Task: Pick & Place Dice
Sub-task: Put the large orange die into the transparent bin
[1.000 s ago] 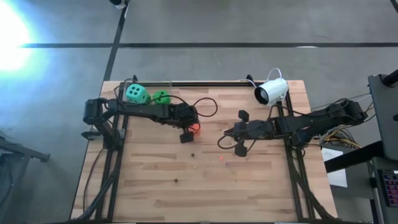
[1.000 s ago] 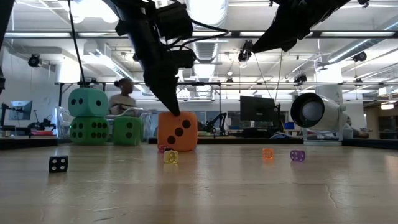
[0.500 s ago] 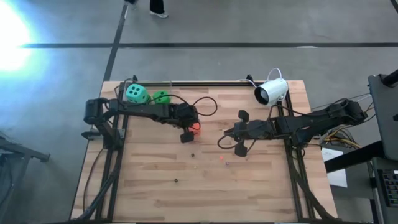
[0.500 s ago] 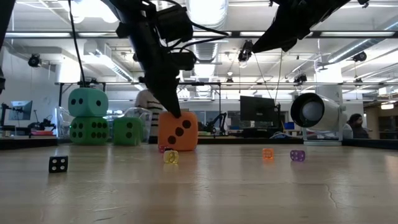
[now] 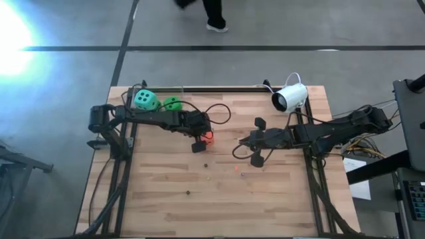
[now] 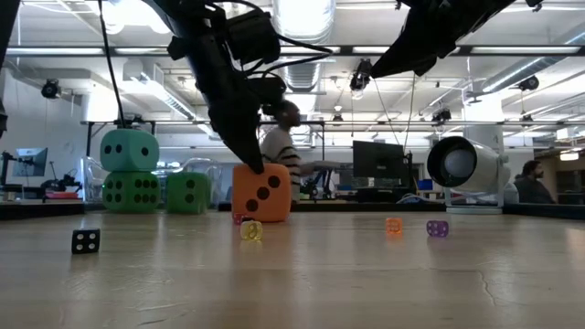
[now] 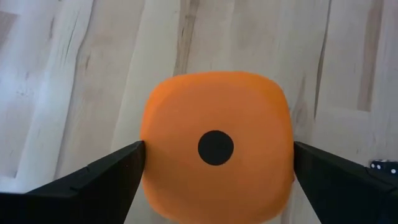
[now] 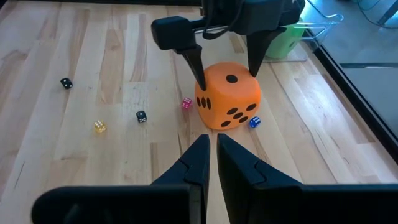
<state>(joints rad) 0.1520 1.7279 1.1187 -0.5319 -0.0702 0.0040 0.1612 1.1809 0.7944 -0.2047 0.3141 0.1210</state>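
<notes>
Orange-red die (image 7: 216, 146) is seen resting on the table (image 5: 279, 199) near its middle, w/ the left gripper (image 7: 216, 163) straddling it from directly above, jaws wide apart and not yet clamped, a finger at each side face; right gripper (image 8: 210, 163), fingers nearly together, is parked farther off toward the right edge.

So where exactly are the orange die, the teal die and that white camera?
orange die (image 8: 227, 95), right wrist view, its pipped side face.
teal die (image 6: 129, 150), low view, its front face.
white camera (image 5: 290, 97), high view, its body.
</notes>
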